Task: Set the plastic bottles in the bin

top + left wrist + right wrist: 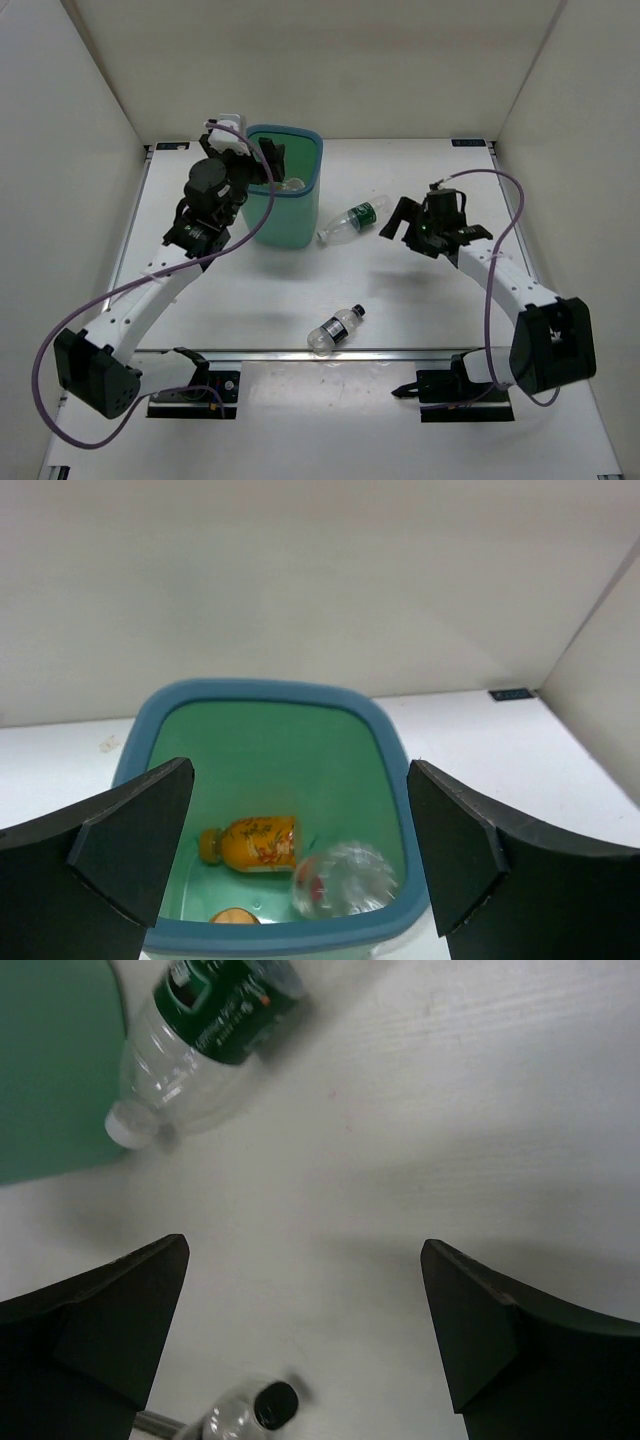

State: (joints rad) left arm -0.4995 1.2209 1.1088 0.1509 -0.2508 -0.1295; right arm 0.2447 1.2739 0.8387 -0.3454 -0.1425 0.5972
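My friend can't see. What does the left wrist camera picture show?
A teal bin seen from above, with an orange bottle and a clear bottle lying inside. The left tool hangs over it, its two dark fingers wide open and holding nothing.

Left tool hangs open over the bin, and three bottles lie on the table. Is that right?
No. The left tool hangs open over the bin, but only two bottles lie on the table: the green-label bottle beside the bin and the black-label bottle near the front edge. The top external view shows it.
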